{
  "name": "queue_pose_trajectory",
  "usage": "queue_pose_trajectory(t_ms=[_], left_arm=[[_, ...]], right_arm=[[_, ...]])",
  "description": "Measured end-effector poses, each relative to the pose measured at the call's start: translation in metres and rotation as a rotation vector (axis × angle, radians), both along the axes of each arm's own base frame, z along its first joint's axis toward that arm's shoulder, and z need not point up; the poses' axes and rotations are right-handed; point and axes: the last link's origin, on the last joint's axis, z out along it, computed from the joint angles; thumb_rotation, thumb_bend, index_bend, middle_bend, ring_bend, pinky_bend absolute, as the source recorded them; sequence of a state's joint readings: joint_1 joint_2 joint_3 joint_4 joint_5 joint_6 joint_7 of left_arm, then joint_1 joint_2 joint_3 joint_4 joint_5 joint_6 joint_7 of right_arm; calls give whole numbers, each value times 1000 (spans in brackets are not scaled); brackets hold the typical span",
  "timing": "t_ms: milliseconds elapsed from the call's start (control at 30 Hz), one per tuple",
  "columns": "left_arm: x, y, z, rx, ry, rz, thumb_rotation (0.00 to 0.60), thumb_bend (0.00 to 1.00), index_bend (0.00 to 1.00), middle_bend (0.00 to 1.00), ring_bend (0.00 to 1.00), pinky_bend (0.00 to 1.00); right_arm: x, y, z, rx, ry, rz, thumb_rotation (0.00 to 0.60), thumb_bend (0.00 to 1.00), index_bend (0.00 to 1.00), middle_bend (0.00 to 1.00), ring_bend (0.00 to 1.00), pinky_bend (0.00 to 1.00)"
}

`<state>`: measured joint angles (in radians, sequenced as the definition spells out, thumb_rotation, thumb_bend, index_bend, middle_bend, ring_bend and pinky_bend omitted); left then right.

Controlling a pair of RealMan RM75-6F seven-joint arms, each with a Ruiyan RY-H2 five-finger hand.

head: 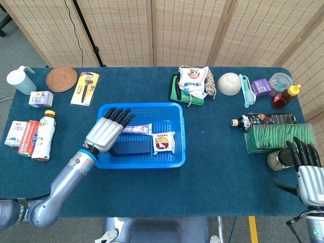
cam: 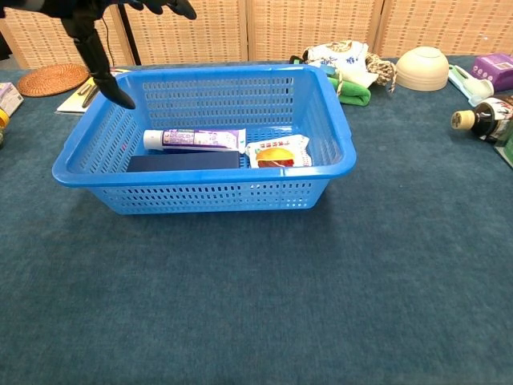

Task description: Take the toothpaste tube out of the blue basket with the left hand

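Note:
The white and purple toothpaste tube (head: 137,128) (cam: 195,139) lies along the back of the blue basket (head: 177,144) (cam: 208,192). A dark blue box (head: 132,147) (cam: 183,162) lies in front of it, and a snack packet (head: 163,142) (cam: 278,151) sits to its right. My left hand (head: 107,132) hovers open above the basket's left side, fingers spread and pointing toward the tube's cap end; it holds nothing. In the chest view only its dark fingers (cam: 104,68) show at the top left. My right hand (head: 307,169) is open at the table's right front edge.
A bottle (head: 42,135) and small cartons (head: 22,135) stand left of the basket. A razor pack (head: 85,87), coaster (head: 61,78) and cup (head: 21,80) lie at the back left. A green box (head: 278,136), dark bottle (head: 260,120), bowl (head: 229,83) and cloth bag (head: 195,81) fill the right side.

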<state>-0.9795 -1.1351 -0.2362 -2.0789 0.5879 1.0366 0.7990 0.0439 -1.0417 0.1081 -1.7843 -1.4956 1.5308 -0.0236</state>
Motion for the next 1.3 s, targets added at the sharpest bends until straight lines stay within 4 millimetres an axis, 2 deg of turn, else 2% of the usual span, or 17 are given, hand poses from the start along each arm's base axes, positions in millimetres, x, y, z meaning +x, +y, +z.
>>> queue_pose_trajectory(t_ms=[133,200,300,367,800,1300], left_arm=[[4,13,-13,23,16,28,600,1,89,0,17,77],[8,20,-20,32,21,36,600,18,142,10,63,169],[11,27,-31,47,29,41,600,52,199,58,114,264],[12,30,-36,56,36,46,600,61,224,82,132,283],[7,55,-76,60,112,67,600,79,279,127,163,284],[2,62,-115,35,174,75,600,88,338,179,228,297]], right_arm=[[-1,-2,-2,6,3,-7,600,0,0,0,0,0],[-1,-3,-3,9,4,-12,600,0,0,0,0,0],[-2,-5,-3,10,5,-19,600,0,0,0,0,0],[-3,-6,-4,11,5,-23,600,0,0,0,0,0],[-5,-10,-5,14,8,-43,600,0,0,0,0,0],[-7,-15,-7,20,11,-54,600,0,0,0,0,0]])
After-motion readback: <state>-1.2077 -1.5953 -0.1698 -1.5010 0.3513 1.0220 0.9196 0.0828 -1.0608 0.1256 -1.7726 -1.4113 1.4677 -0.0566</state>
